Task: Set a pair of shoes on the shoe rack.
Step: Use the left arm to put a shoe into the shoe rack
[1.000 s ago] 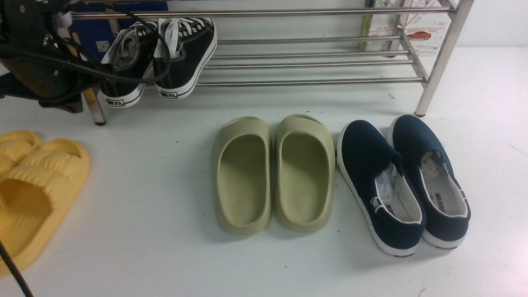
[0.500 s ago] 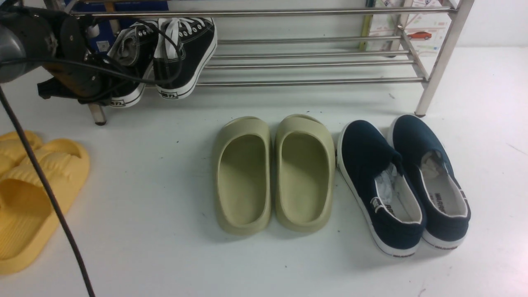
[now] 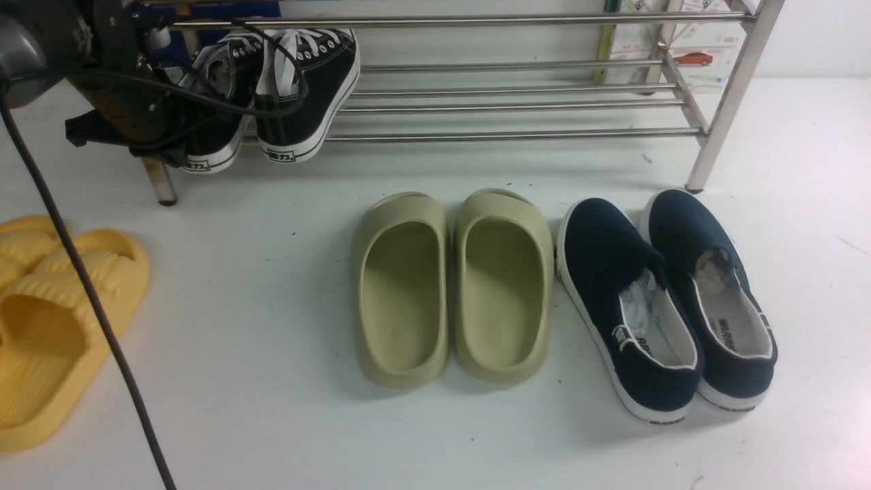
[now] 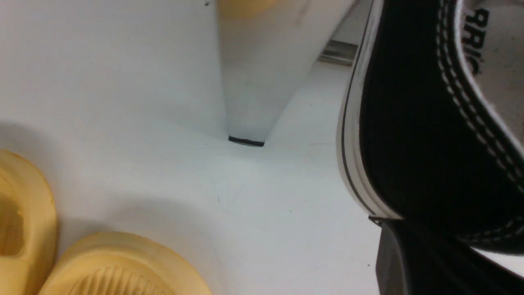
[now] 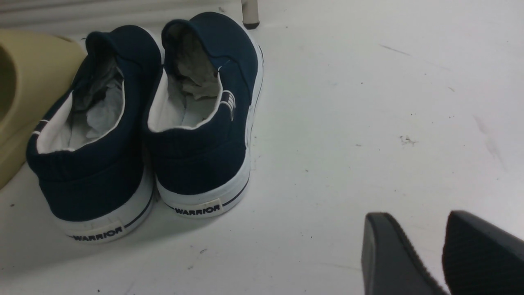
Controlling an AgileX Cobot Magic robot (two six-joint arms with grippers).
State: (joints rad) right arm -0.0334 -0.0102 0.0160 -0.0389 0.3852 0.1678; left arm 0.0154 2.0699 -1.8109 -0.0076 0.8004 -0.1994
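Observation:
Two black canvas sneakers with white laces sit at the left end of the steel shoe rack (image 3: 517,136), heels hanging over its front bar. The right sneaker (image 3: 309,88) rests free. My left gripper (image 3: 170,133) is at the heel of the left sneaker (image 3: 218,129) and looks shut on it; the arm hides the jaws. In the left wrist view that sneaker's heel (image 4: 409,135) lies against one black finger (image 4: 409,262), beside the rack's leg (image 4: 249,102). My right gripper (image 5: 417,221) is open and empty above bare floor, to the right of the navy slip-ons.
Olive-green slides (image 3: 452,286) lie mid-floor, navy slip-ons (image 3: 667,306) to their right, also in the right wrist view (image 5: 143,123). Yellow slides (image 3: 54,313) lie at the left, also in the left wrist view (image 4: 123,266). The left arm's cable (image 3: 88,299) crosses them.
My left arm has come down and moved toward the rack, pushing the left sneaker a little further back onto it. The other shoes have not moved.

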